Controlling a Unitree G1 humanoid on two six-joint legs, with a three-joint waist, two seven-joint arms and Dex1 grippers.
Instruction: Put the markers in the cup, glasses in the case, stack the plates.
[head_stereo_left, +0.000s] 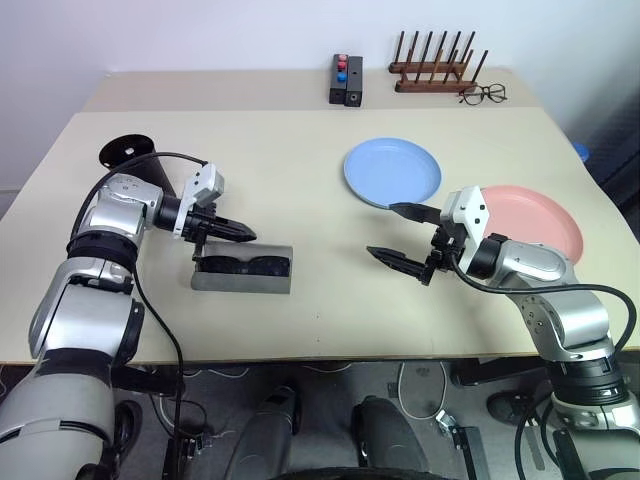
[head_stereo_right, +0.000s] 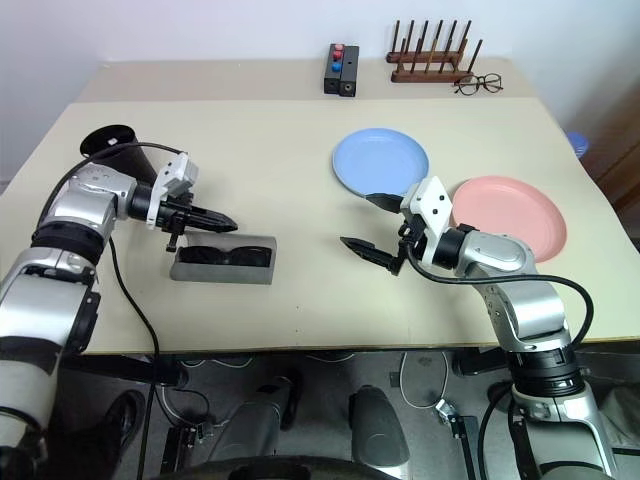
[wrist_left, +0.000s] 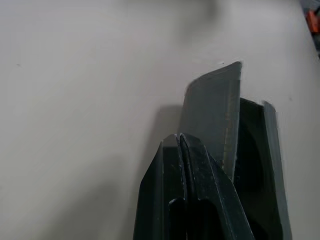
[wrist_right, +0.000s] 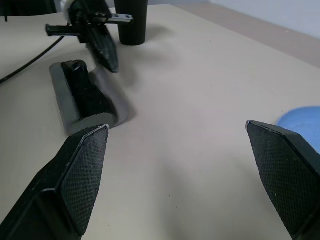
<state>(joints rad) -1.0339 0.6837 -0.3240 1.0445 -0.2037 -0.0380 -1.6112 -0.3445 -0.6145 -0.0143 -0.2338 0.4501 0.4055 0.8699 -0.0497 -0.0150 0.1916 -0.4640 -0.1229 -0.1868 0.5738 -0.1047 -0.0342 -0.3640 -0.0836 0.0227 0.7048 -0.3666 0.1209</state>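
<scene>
Glasses are seen lying inside the open grey case, just below the left gripper, whose fingers are pressed together. The right gripper is held spread wide over the table, near the blue plate and the pink plate.

The grey case lay open at lower left of the frame, the black glasses inside. The black cup stood upper left. The blue plate and pink plate lay apart at right.
</scene>
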